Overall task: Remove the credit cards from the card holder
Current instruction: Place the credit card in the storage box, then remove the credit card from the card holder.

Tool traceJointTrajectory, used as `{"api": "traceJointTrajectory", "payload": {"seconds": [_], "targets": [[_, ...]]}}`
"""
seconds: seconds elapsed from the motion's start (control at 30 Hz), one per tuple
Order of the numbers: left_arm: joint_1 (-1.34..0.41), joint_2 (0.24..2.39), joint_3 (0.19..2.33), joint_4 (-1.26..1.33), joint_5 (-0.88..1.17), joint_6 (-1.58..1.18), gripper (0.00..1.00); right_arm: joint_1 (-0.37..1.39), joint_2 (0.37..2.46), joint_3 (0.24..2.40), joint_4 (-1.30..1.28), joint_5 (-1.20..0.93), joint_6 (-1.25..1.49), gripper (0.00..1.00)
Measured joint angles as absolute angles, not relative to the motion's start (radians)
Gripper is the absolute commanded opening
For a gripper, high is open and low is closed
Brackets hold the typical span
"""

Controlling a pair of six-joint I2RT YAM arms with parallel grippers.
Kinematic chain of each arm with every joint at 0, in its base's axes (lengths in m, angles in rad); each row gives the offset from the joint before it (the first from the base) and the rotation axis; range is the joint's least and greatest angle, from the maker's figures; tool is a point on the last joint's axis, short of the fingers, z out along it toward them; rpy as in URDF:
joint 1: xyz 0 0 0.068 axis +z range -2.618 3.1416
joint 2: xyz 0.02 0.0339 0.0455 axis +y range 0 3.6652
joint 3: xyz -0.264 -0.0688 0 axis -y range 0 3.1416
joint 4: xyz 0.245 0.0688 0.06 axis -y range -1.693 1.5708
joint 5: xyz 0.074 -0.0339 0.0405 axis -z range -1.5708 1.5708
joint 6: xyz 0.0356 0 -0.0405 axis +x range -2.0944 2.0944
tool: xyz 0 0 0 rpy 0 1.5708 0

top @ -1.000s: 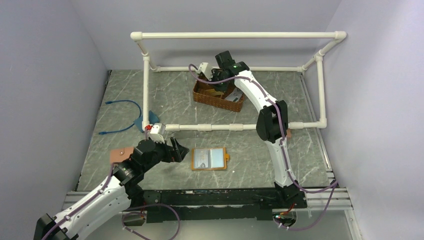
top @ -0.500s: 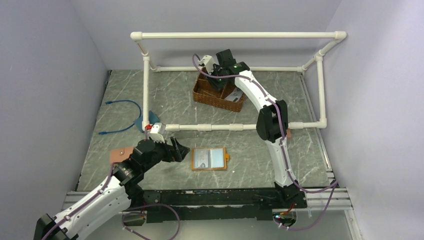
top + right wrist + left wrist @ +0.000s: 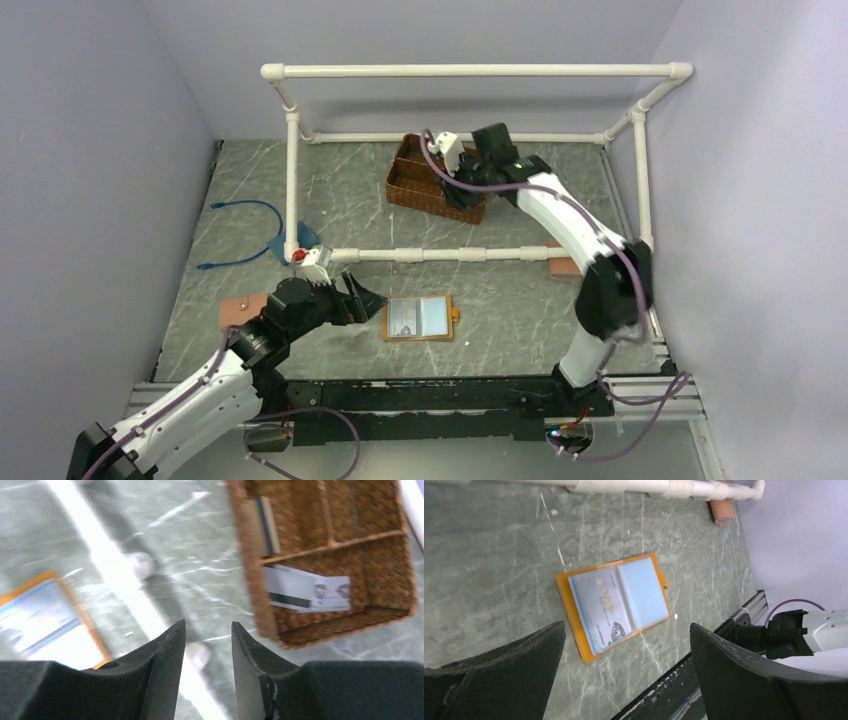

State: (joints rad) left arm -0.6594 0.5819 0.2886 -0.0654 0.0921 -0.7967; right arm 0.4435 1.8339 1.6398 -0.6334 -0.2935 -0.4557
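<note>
Orange card holder (image 3: 644, 592) lying open just ahead of wide-spread left gripper (image 3: 626, 632), credit cards (image 3: 601, 607) bared for pulling; right gripper (image 3: 208, 630) narrowly parted, empty.

card holder (image 3: 643, 596): smooth orange leather, shiny pockets
credit cards (image 3: 601, 607): glossy plastic
basket (image 3: 320, 520): rough woven wicker
table (image 3: 489, 565): smooth grey-green stone look
pipe frame (image 3: 470, 71): smooth white plastic

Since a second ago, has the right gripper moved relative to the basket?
Yes. In the top view, the right gripper has shifted rightward, from over the middle of the wicker basket to over its right end.
</note>
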Motion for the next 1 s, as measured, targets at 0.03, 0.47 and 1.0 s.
{"api": "traceJointTrajectory", "payload": {"seconds": [0.03,0.47,1.0], "targets": [[-0.659,0.597,0.289,-0.059,0.103,-0.813,0.99,0.445,1.761,1.581,-0.624,-0.344,-0.461,0.45],[-0.66,0.824,0.336,-0.032,0.219,-0.941,0.91,0.39,1.374,0.937,-0.434,-0.919,-0.466,0.61],[-0.745,1.19,0.571,-0.175,0.204,-0.913,0.58,0.538,1.488,0.893,-0.398,-0.939,-0.675,0.12]]}}
